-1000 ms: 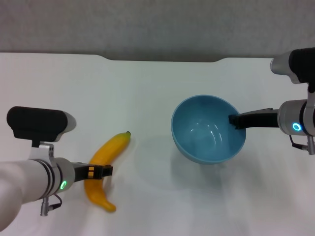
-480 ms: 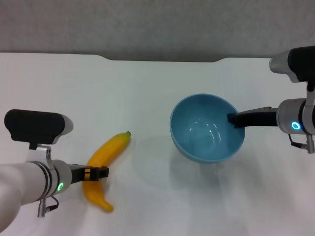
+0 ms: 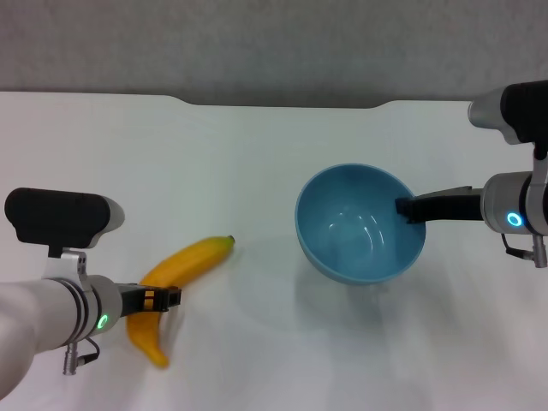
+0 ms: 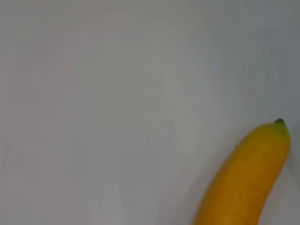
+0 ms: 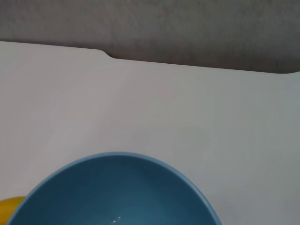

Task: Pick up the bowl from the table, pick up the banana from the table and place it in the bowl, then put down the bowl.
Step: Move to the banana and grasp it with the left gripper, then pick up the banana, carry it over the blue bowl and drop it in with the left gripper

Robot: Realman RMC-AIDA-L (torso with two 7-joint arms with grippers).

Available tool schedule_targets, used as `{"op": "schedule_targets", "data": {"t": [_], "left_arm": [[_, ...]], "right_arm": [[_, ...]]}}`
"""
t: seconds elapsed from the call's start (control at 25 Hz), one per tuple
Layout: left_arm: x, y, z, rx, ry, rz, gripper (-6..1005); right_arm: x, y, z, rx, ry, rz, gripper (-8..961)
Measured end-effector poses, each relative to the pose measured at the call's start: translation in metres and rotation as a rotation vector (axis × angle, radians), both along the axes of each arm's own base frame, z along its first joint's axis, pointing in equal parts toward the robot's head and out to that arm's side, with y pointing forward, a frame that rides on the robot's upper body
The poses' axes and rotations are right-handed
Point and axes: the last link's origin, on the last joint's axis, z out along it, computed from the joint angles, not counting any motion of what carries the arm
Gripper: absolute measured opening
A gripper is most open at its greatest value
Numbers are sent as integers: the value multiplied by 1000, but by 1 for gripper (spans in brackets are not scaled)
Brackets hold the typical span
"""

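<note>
The light-blue bowl (image 3: 360, 227) hangs a little above the white table (image 3: 257, 145) at centre right and casts a shadow below it. My right gripper (image 3: 409, 208) is shut on its right rim. The yellow banana (image 3: 187, 261) sits at the lower left, green stem tip pointing toward the bowl. My left gripper (image 3: 163, 297) is shut across its middle. The left wrist view shows the banana (image 4: 248, 178) over bare table. In the right wrist view the bowl (image 5: 117, 192) fills the near part, and a sliver of the banana (image 5: 8, 208) shows beside it.
The table's far edge has a shallow notch (image 3: 282, 104) with a grey wall behind it. White tabletop stretches between the banana and the bowl.
My left gripper has drawn back to the left with the banana, which has swung so its stem tip points more to the right. The bowl and my right gripper stay nearly still.
</note>
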Motion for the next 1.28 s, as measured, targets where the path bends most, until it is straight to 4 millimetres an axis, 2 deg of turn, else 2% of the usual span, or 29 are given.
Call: {"op": "schedule_targets", "data": {"t": [0.12, 0.32, 0.48, 0.64, 0.8, 0.96, 1.28], "left_arm": [[0, 0, 1, 2, 0, 0, 724], [-1, 2, 4, 12, -2, 5, 522], [-1, 4, 12, 32, -8, 9, 528], [4, 5, 31, 82, -8, -3, 535], [21, 5, 51, 134, -12, -46, 541], [51, 6, 64, 171, -45, -123, 547], [114, -2, 69, 168, -115, -280, 560]], "right_arm": [[0, 0, 0, 0, 1, 0, 30], [0, -1, -1, -2, 1, -1, 30], [1, -1, -2, -6, -2, -4, 30], [3, -2, -4, -14, -8, -3, 30], [5, -5, -9, -29, -15, -5, 31], [1, -6, -20, -58, -13, 2, 31], [-13, -5, -42, -99, 14, 20, 31]]}}
